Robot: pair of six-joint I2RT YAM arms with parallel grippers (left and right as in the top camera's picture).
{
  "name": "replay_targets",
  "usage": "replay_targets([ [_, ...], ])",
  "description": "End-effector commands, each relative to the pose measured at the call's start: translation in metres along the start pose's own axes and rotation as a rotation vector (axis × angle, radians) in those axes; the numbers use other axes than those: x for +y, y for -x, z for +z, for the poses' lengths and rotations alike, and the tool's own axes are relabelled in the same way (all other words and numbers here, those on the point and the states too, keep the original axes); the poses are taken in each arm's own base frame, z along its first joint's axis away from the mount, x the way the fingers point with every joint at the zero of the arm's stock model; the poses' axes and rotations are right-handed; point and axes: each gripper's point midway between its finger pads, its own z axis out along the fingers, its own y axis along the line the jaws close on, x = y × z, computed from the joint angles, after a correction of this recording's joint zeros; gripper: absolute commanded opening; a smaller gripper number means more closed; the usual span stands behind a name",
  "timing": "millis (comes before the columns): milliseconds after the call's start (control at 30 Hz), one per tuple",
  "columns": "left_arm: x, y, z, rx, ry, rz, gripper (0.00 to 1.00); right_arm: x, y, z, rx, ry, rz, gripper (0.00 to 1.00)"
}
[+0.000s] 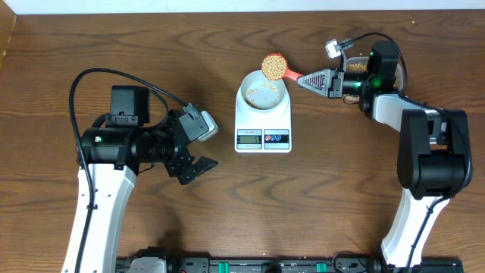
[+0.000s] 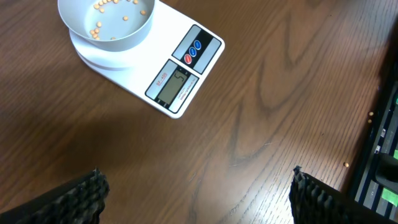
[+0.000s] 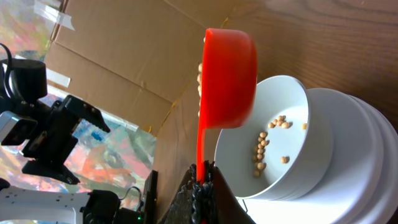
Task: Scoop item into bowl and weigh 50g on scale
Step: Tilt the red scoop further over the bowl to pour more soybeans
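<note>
Red plastic forms the scoop, its cup heaped with tan beans and its thin handle clamped between the shut fingers of the right pincer. The cup reaches out straight ahead of those fingertips and hangs level at the far rim of the bowl. In the right wrist view the cup stands just above and to one side of that rim. The pale bowl lies just beyond and below the right pincer's tips, resting on the platform of the white scale, with only a thin scatter of beans across its bottom. The scale's grey display and three round buttons face away from the scoop, and the digits are too small to read. The left pincer stands with its fingers wide apart and nothing between them, over bare wooden table. From it the scale and bowl lie ahead and off to its left, well apart from its tips. A couple of stray beans lie on the table ahead and to its right.
</note>
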Motion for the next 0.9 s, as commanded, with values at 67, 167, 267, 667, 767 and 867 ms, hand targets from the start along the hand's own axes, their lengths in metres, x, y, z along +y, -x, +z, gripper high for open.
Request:
replay_targets([
  [67,0.002,0.003,-0.003,-0.006,0.006,0.016,0.95,-0.002,-0.003,0.004,0.007,-0.003,-0.047,0.01],
  [167,0.002,0.003,-0.003,-0.006,0.006,0.016,0.95,-0.003,-0.004,0.004,0.007,-0.007,-0.047,0.01],
  [267,0.002,0.003,-0.003,-0.006,0.006,0.016,0.95,-0.003,-0.004,0.005,0.007,-0.007,-0.051,0.01],
  [667,0.002,0.003,-0.003,-0.006,0.006,0.016,0.95,-0.010,-0.008,0.005,0.004,-0.037,-0.129,0.01],
  [767,0.002,0.003,-0.003,-0.006,0.006,0.016,0.95,-0.016,-0.010,0.004,0.003,-0.059,-0.137,0.01],
  [867,0.002,0.003,-0.003,-0.006,0.006,0.016,0.95,-0.018,-0.014,0.004,0.009,-0.067,-0.137,0.01],
])
